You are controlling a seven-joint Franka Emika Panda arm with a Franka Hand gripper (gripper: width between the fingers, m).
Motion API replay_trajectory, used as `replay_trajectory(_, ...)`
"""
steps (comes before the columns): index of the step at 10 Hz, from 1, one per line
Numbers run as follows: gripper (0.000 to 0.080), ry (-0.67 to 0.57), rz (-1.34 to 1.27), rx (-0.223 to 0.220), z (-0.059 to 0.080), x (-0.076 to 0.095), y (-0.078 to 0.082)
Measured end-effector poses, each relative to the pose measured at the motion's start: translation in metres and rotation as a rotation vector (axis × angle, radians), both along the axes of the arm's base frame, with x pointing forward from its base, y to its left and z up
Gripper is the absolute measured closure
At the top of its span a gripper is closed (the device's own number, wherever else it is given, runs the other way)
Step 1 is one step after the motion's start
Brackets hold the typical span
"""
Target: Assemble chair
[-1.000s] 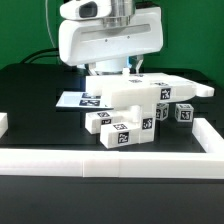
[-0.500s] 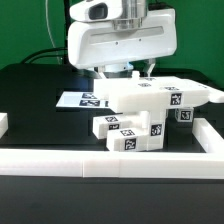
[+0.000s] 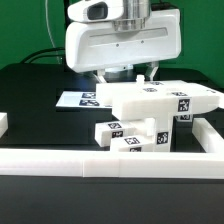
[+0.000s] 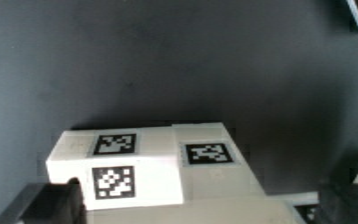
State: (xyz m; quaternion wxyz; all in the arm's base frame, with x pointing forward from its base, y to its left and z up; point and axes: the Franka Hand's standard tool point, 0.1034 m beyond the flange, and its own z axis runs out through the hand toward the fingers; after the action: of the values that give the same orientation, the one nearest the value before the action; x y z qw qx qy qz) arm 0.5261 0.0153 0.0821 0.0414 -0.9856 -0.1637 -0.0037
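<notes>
The gripper (image 3: 125, 76), jaws spread wide, grips the chair slab (image 3: 160, 96) at centre right; best to keep the grip while moving the chair.

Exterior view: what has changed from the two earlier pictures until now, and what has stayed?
The end effector moved toward the exterior view's right, and the white chair parts below it shifted the same way and slightly nearer to the front border wall. Its jaws stay wide around the held chair; no release is visible. The marker board and the border wall stayed in place.
</notes>
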Motion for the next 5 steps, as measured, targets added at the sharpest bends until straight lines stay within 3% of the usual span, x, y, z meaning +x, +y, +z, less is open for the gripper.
replay_trajectory(3, 0.0150, 0.006, -0.053, 0.000, 0.000, 0.002, 0.016)
replay_trajectory(5, 0.0150, 0.000, -0.071, 0.003, 0.004, 0.007, 0.019)
